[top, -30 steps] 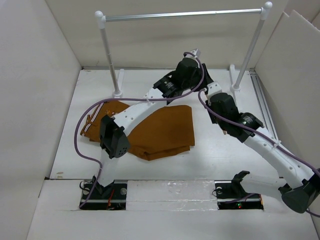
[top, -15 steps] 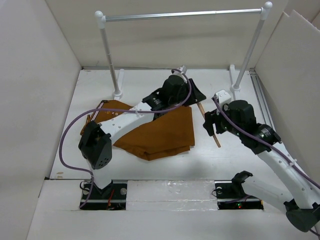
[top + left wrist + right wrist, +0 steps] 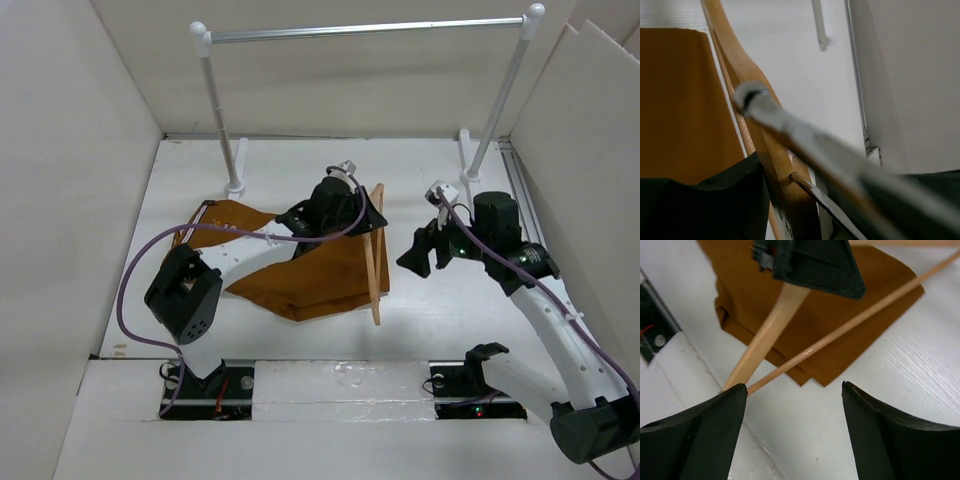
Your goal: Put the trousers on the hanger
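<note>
The rust-brown trousers [image 3: 318, 268] lie folded on the table, left of centre. The wooden hanger [image 3: 375, 275] slants over their right edge, its top held by my left gripper [image 3: 362, 213], which is shut on it. In the left wrist view the hanger [image 3: 740, 65] runs up between the jaws of the left gripper [image 3: 795, 200], and its metal hook [image 3: 790, 130] is a blur across the frame. My right gripper [image 3: 420, 255] stands open to the right of the hanger, touching nothing. The right wrist view shows the right gripper [image 3: 794, 386] empty above the table, with the hanger [image 3: 765, 335] and trousers [image 3: 735, 300] beyond it.
A silver rail [image 3: 365, 30] on two white posts [image 3: 220, 120] spans the back of the table. White walls close in the left, back and right sides. The arm bases [image 3: 205, 385] sit at the near edge.
My right gripper has opened, let go of the hanger and moved toward the near side. The left gripper has carried the hanger toward the near side, over the trousers' right edge.
</note>
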Controlling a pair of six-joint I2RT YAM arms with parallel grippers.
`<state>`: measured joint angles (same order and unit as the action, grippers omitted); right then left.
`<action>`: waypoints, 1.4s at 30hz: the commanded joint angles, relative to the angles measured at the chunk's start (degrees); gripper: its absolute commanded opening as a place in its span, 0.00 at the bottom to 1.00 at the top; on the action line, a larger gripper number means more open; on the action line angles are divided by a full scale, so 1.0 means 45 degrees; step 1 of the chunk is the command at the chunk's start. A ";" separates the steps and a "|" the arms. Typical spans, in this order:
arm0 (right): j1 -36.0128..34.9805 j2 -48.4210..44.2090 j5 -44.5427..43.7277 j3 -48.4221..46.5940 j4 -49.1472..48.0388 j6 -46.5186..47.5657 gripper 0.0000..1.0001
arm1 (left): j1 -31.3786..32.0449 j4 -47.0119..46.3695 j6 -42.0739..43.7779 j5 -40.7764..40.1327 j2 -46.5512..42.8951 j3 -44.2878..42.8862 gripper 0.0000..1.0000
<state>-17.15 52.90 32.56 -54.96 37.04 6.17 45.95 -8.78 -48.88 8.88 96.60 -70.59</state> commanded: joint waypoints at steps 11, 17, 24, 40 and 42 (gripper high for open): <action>0.0510 0.0468 0.0170 0.1372 -0.3089 -0.0705 0.00 | 0.0413 -0.3515 -0.1596 0.0115 -0.0217 0.2229 0.00; 0.0392 0.1796 -0.0084 0.1804 -0.4092 -0.1198 0.00 | 0.0862 -0.3772 -0.2358 -0.0939 0.0818 0.2365 0.00; 0.0275 0.2754 -0.1297 0.2210 -0.4673 -0.1040 0.00 | 0.1585 -0.2836 -0.4018 -0.3652 0.0878 0.2346 0.00; 0.1037 0.7714 -0.0321 0.2565 -1.0027 -0.1743 0.37 | 0.1819 -0.4397 -0.6539 -0.6760 0.2127 0.3362 0.00; 0.1037 0.8027 -0.0359 0.2487 -1.0417 -0.1821 0.37 | 0.1955 -0.4378 -0.6753 -0.6895 0.2186 0.3362 0.00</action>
<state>-13.02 88.14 29.15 -41.95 -1.30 -1.61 53.60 -26.02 -76.75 -18.63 106.06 -55.88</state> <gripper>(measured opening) 0.370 0.312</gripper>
